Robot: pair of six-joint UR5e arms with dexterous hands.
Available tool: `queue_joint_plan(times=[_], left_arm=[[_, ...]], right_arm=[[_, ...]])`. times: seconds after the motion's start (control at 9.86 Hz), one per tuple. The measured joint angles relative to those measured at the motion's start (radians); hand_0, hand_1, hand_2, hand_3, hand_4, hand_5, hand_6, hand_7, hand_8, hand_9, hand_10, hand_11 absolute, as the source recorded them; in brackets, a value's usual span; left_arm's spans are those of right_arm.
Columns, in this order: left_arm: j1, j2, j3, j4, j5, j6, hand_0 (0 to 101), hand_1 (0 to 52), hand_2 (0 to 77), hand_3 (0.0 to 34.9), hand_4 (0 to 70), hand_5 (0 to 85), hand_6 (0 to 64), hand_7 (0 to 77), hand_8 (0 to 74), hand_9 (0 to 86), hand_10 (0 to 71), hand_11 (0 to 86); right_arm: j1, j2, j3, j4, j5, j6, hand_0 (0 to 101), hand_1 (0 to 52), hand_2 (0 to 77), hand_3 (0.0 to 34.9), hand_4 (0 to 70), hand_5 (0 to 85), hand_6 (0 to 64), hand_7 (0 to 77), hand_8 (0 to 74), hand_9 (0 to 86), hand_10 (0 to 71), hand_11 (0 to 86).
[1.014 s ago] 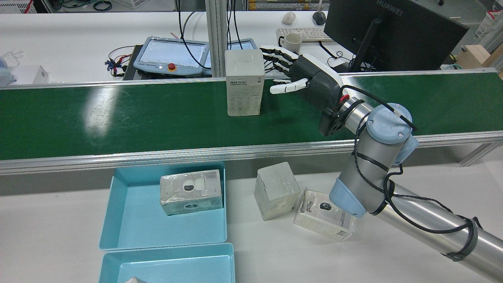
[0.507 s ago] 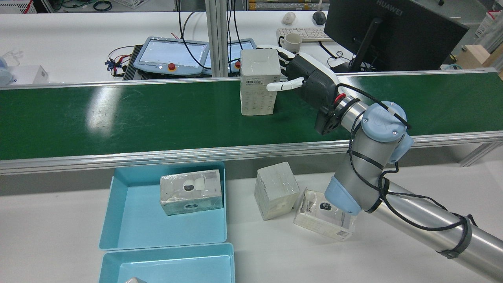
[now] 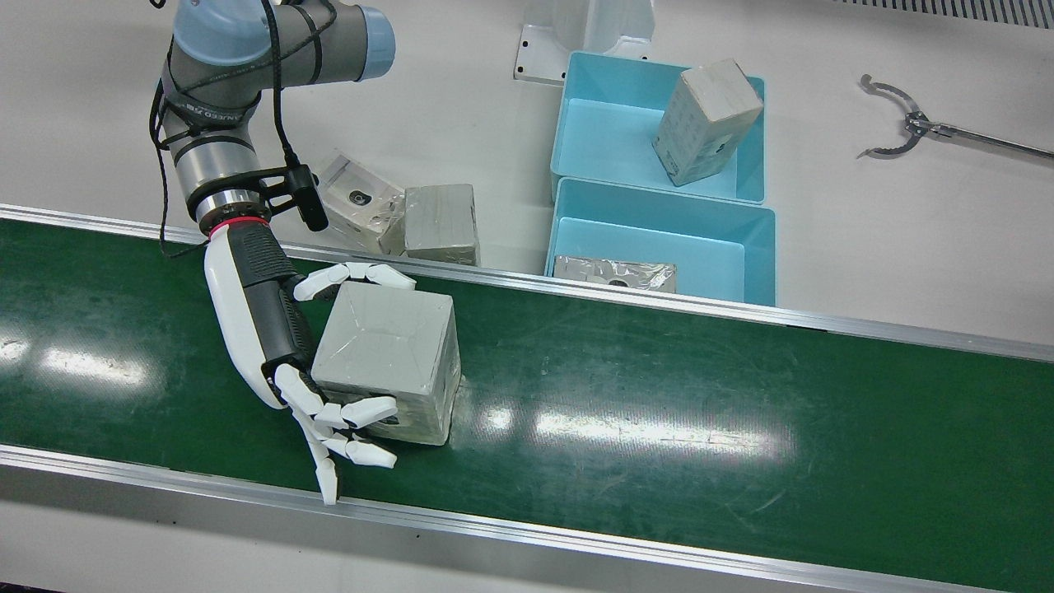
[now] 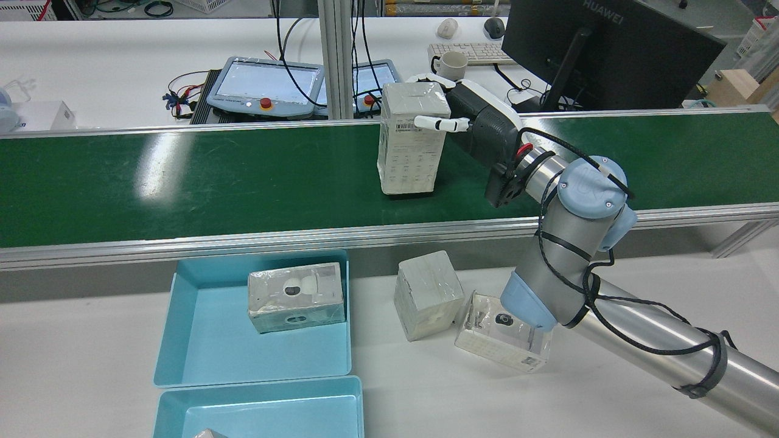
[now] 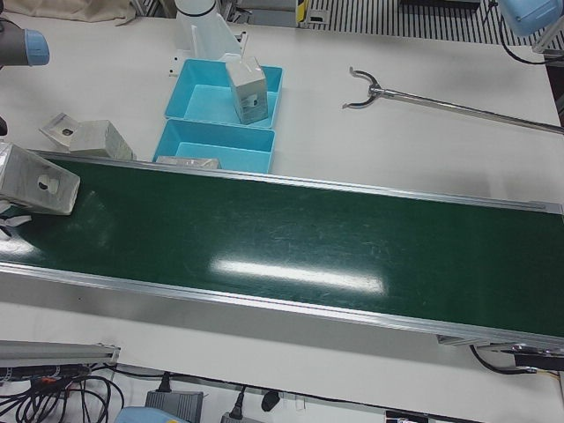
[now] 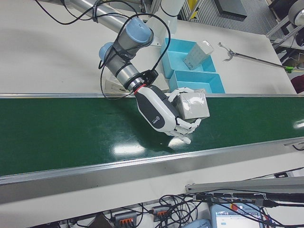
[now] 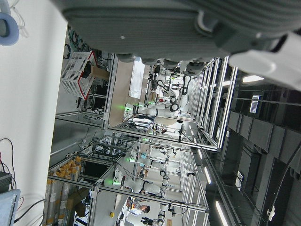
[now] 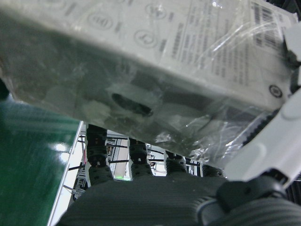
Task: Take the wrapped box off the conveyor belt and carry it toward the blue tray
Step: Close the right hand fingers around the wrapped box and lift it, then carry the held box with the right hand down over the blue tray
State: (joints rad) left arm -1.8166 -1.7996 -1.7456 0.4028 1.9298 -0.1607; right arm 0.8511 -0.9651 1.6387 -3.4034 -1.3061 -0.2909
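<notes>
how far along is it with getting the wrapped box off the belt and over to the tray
Done: the right hand has closed around the grey plastic-wrapped box, fingers on both sides. In hand: the box looks tilted, barely off the green conveyor belt. Left: lifting it clear and carrying it to the blue tray.

— Where is the right hand (image 3: pixel 280 329)?
— Over the conveyor belt (image 3: pixel 659 387), its arm reaching across the belt's near rail. Its fingers (image 3: pixel 354 412) wrap the wrapped box (image 3: pixel 387 346) on the far side and its thumb presses the near side.
— And the left hand?
— Only its dark underside shows, in its own camera; it is spread open.
</notes>
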Motion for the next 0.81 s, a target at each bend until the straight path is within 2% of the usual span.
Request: queue_joint_plan(times=[0.1, 0.2, 0.3, 0.51, 0.61, 0.71, 0.81], left_arm=[[0.000, 0.000, 0.000, 0.000, 0.000, 0.000, 0, 0.0, 1.1, 0.0, 0.0, 0.5, 0.0, 0.5, 0.5, 0.5, 0.0, 0.0], [0.000, 0.000, 0.000, 0.000, 0.000, 0.000, 0, 0.0, 1.1, 0.0, 0.0, 0.5, 0.0, 0.5, 0.5, 0.0, 0.5, 0.0], [0.000, 0.000, 0.000, 0.000, 0.000, 0.000, 0, 0.0, 1.1, 0.0, 0.0, 0.5, 0.0, 0.5, 0.5, 0.0, 0.0, 0.0], [0.000, 0.000, 0.000, 0.000, 0.000, 0.000, 0, 0.0, 0.5, 0.0, 0.0, 0.5, 0.0, 0.5, 0.5, 0.0, 0.0, 0.0], [0.000, 0.000, 0.000, 0.000, 0.000, 0.000, 0, 0.0, 0.5, 0.0, 0.0, 0.5, 0.0, 0.5, 0.5, 0.0, 0.5, 0.0], [0.000, 0.000, 0.000, 0.000, 0.000, 0.000, 0, 0.0, 0.5, 0.0, 0.0, 0.5, 0.0, 0.5, 0.0, 0.5, 0.0, 0.0], [0.000, 0.000, 0.000, 0.000, 0.000, 0.000, 0, 0.0, 1.1, 0.0, 0.0, 0.5, 0.0, 0.5, 0.5, 0.5, 0.5, 0.0]], right_arm=[[0.001, 0.001, 0.004, 0.002, 0.000, 0.002, 39, 2.7, 34.4, 21.8, 21.8, 41.5, 25.6, 44.2, 24.5, 14.2, 26.7, 37.1], [0.002, 0.001, 0.016, 0.006, 0.001, 0.003, 39, 2.7, 34.4, 21.8, 21.8, 41.5, 25.6, 44.2, 24.5, 14.2, 26.7, 37.1], [0.003, 0.001, 0.036, 0.010, 0.008, 0.003, 38, 2.2, 34.4, 17.5, 22.4, 43.6, 30.5, 45.3, 24.0, 36.0, 27.3, 39.8], [-0.019, 0.001, 0.110, 0.011, 0.054, 0.000, 38, 2.2, 34.4, 8.6, 22.4, 44.7, 28.4, 47.5, 21.3, 32.2, 26.2, 37.6], [-0.052, 0.001, 0.154, 0.011, 0.090, -0.002, 38, 2.2, 34.4, 8.6, 22.4, 44.7, 28.4, 47.5, 21.3, 32.2, 26.2, 37.6], [-0.093, 0.001, 0.190, 0.010, 0.125, -0.004, 39, 2.2, 34.9, 0.0, 22.4, 44.7, 24.5, 45.8, 17.5, 28.4, 24.0, 33.3], [-0.141, 0.002, 0.225, 0.009, 0.162, -0.014, 39, 2.2, 34.9, 3.4, 22.4, 44.7, 22.9, 45.8, 15.3, 26.7, 21.8, 31.6]])
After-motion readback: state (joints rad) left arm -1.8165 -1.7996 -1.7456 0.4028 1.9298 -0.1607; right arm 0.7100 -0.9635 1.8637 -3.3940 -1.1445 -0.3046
